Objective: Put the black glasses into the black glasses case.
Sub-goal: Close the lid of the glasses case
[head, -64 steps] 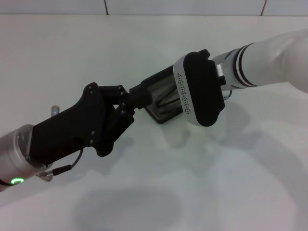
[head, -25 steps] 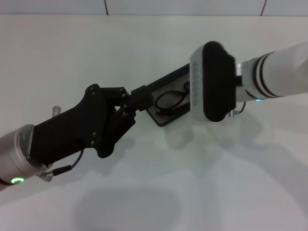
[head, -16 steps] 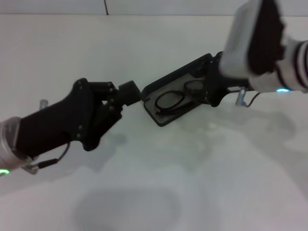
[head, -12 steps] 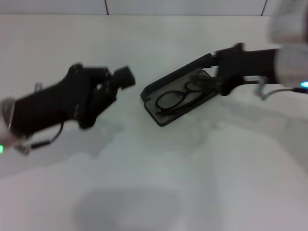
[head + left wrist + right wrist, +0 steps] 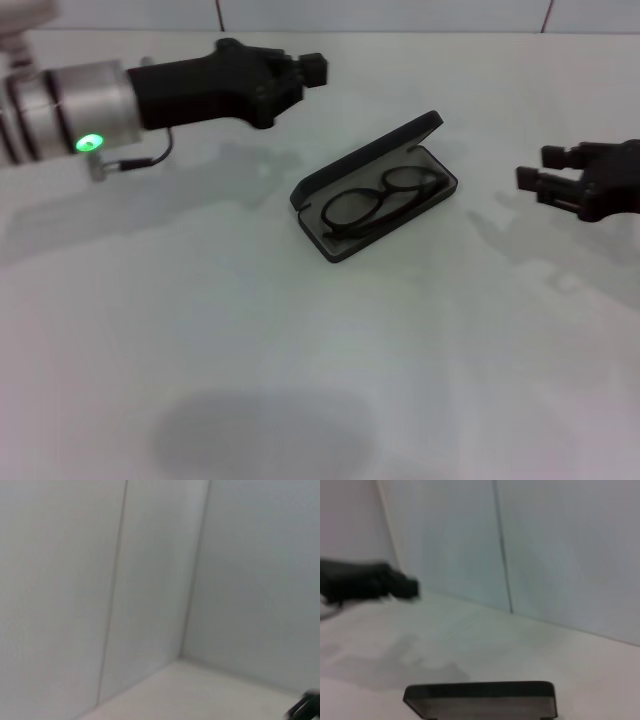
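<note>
— Both claws, how are they shown?
— Left gripper (image 5: 312, 70) top middle, right gripper (image 5: 535, 180) right; finger states cannot be told.
— And the black glasses (image 5: 385, 199)?
— Laid inside the open black glasses case (image 5: 340, 247), lid raised, so the task is judged not yet done.

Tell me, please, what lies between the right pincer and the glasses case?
Only bare white table separates the right pincer from the glasses case, per the head view.

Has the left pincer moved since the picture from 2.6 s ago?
Yes. The left pincer was at the near-left end of the black glasses case; now it hangs clear of it, toward the far side of the table.
</note>
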Robot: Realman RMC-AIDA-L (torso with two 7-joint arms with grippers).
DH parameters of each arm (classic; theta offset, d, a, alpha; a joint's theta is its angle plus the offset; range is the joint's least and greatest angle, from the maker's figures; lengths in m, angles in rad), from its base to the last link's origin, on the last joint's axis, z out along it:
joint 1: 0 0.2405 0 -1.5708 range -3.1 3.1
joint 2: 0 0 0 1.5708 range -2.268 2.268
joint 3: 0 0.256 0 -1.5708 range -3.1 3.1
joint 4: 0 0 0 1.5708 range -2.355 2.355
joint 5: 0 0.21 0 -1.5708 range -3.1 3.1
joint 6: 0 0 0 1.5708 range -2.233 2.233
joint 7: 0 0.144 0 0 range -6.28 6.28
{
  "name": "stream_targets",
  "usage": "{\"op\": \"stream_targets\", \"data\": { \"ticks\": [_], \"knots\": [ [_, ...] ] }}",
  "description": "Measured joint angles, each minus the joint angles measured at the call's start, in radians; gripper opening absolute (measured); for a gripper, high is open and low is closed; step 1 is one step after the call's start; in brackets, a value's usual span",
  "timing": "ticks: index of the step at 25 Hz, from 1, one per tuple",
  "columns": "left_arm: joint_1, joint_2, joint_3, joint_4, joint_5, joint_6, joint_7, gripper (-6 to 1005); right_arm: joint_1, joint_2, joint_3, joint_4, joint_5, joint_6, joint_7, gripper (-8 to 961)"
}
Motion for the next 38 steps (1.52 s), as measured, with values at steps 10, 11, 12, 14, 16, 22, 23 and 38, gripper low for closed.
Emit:
{"op": "stream_targets", "data": {
  "ticks": [10, 11, 12, 14, 16, 22, 23, 38],
  "knots": [
    [-0.077, -0.099, 0.0, 0.074, 0.253, -0.253, -0.131, 189, -0.042, -0.004, 0.078, 0.129, 0.151, -0.037, -0.113, 422],
    [-0.078, -0.108, 0.001, 0.078, 0.268, -0.262, -0.14, 189, -0.038, -0.004, 0.078, 0.138, 0.153, -0.037, -0.118, 422],
    [-0.08, -0.115, 0.001, 0.079, 0.275, -0.271, -0.145, 190, -0.035, -0.005, 0.077, 0.143, 0.153, -0.037, -0.123, 422],
    [-0.082, -0.13, 0.001, 0.081, 0.279, -0.292, -0.151, 191, -0.026, -0.005, 0.074, 0.15, 0.152, -0.036, -0.135, 422],
    [-0.083, -0.143, 0.0, 0.081, 0.28, -0.316, -0.152, 191, -0.016, -0.004, 0.071, 0.158, 0.151, -0.034, -0.143, 423],
    [-0.083, -0.158, 0.003, 0.075, 0.281, -0.369, -0.152, 191, 0.007, -0.004, 0.071, 0.203, 0.156, -0.035, -0.161, 423],
    [-0.083, -0.158, 0.004, 0.073, 0.281, -0.378, -0.152, 192, 0.008, -0.003, 0.071, 0.207, 0.157, -0.035, -0.165, 423],
    [-0.087, -0.168, 0.006, 0.053, 0.336, -0.411, -0.179, 192, 0.024, -0.002, 0.057, 0.245, 0.161, -0.038, -0.191, 422]
  ]
}}
